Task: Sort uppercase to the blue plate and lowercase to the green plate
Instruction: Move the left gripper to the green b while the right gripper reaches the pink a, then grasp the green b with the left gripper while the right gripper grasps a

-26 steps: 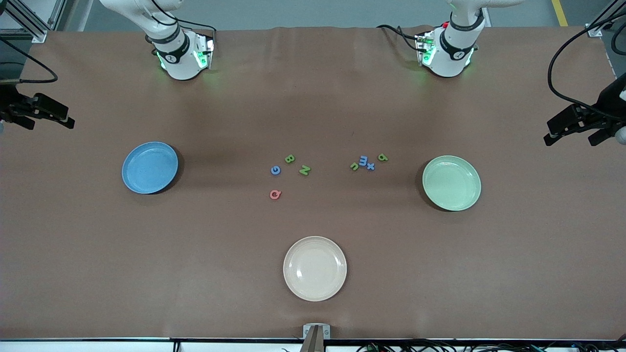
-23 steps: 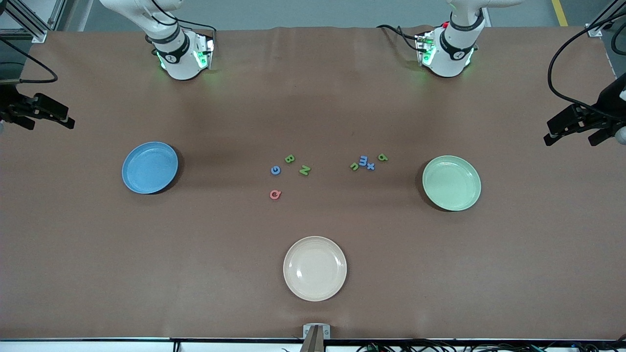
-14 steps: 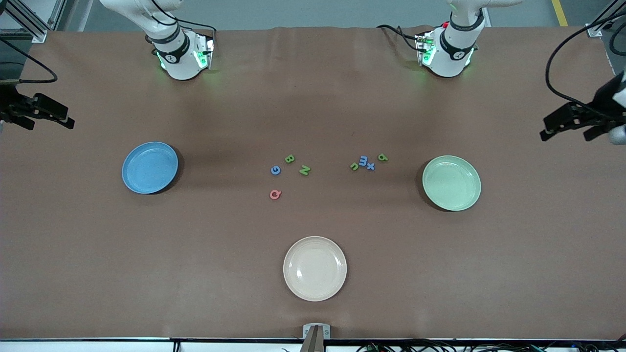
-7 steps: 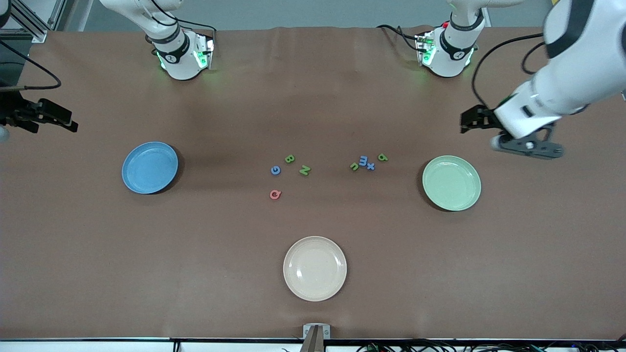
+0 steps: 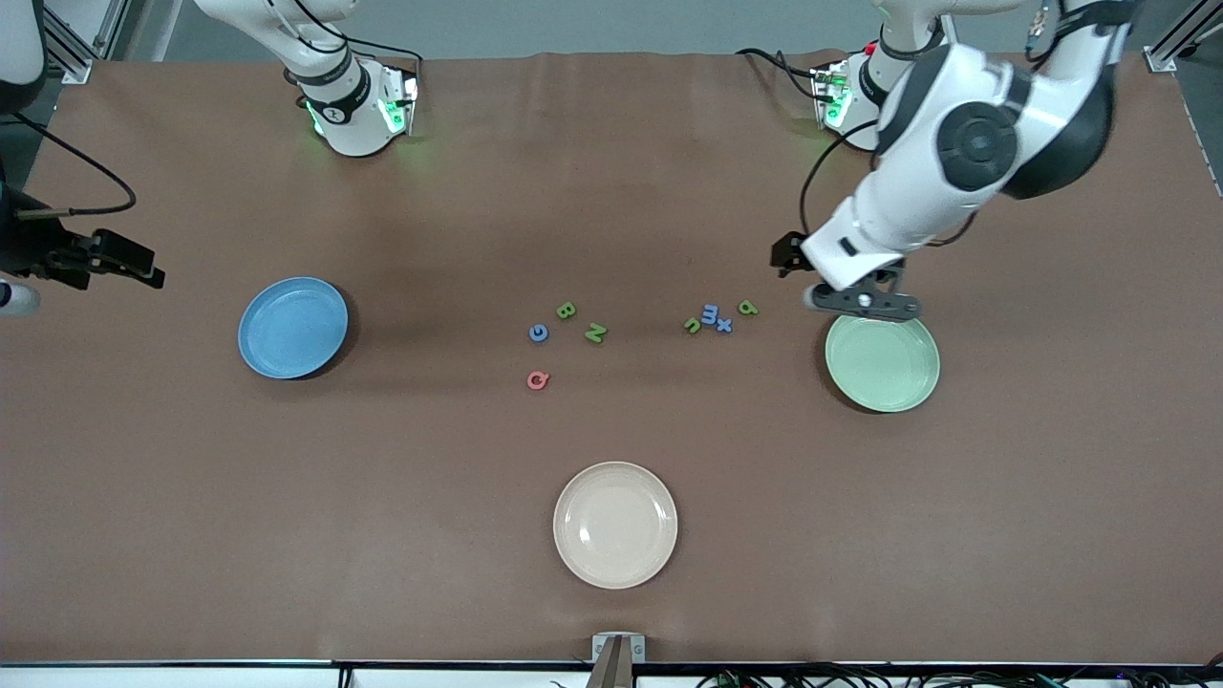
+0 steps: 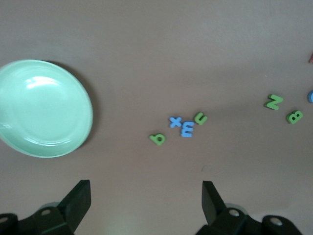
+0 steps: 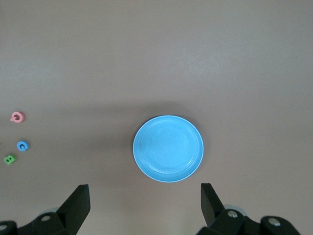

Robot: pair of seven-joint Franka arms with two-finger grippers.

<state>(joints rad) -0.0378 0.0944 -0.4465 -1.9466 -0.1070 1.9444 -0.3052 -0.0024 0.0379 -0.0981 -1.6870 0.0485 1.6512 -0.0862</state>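
The uppercase letters lie mid-table: green B (image 5: 566,310), green N (image 5: 595,333), blue G (image 5: 539,333) and pinkish Q (image 5: 538,380). Toward the left arm's end lie the lowercase letters: green u (image 5: 693,326), blue m (image 5: 710,313), blue x (image 5: 724,325) and green d (image 5: 748,308). The green plate (image 5: 882,358) and the blue plate (image 5: 291,328) hold nothing. My left gripper (image 5: 798,263) hangs open over the table between the d (image 6: 157,139) and the green plate (image 6: 44,107). My right gripper (image 5: 134,263) hangs open, with the blue plate (image 7: 168,148) in its wrist view.
A cream plate (image 5: 615,524) sits nearer the front camera, mid-table, with nothing on it. Both arm bases (image 5: 354,105) stand along the table's back edge. Brown tabletop surrounds the letters and plates.
My left arm has swung in from the table's end to the green plate's edge beside the lowercase letters. My right gripper has edged slightly toward the blue plate. Letters and plates are unmoved.
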